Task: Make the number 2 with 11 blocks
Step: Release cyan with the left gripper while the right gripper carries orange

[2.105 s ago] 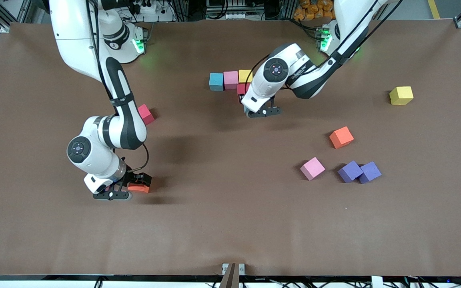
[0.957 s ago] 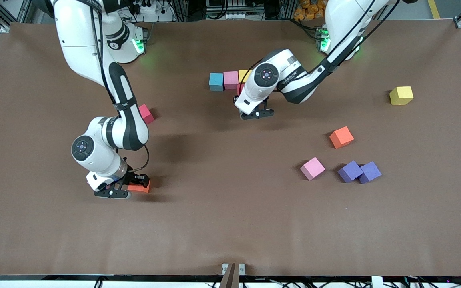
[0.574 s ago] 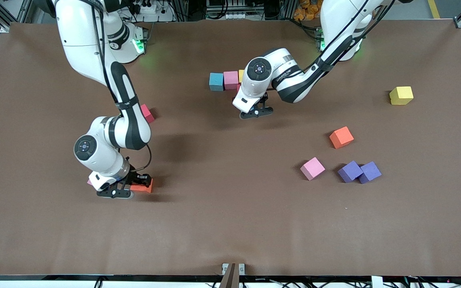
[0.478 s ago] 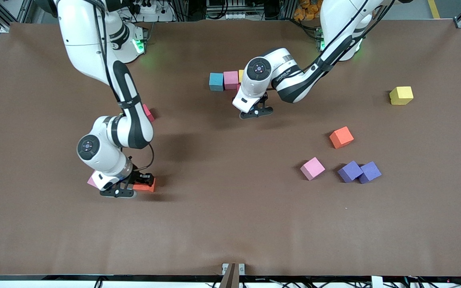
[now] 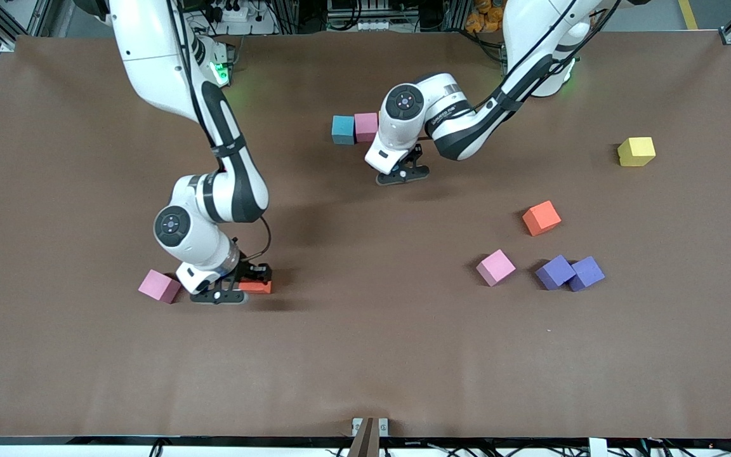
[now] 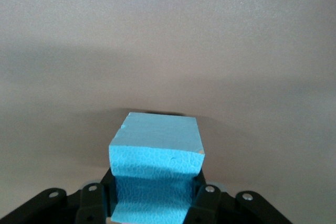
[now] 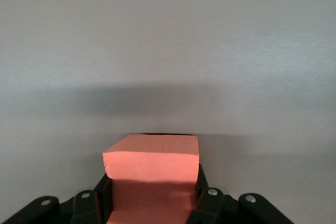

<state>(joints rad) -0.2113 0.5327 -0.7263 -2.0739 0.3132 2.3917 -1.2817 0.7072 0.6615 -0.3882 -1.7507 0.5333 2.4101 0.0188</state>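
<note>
My right gripper (image 5: 246, 287) is shut on an orange block (image 5: 257, 287), low over bare table beside a loose pink block (image 5: 159, 285). The right wrist view shows that orange block (image 7: 152, 174) squeezed between the jaws of the right gripper (image 7: 152, 205). My left gripper (image 5: 405, 172) hangs just beside a short row made of a light blue block (image 5: 342, 129) and a pink block (image 5: 366, 126). It is shut on another light blue block (image 6: 156, 163), which the left wrist view shows between the jaws of the left gripper (image 6: 152, 205). The left arm hides any further blocks in that row.
Toward the left arm's end lie a yellow block (image 5: 636, 151), an orange block (image 5: 541, 218), a pink block (image 5: 495, 266) and two touching purple cubes (image 5: 554, 271) (image 5: 587, 273). The brown table (image 5: 365, 355) is bare near the front camera.
The right arm has carried the orange block toward the table's middle, uncovering the pink block beside it. The left gripper has drifted a little toward the row with its blue block.
</note>
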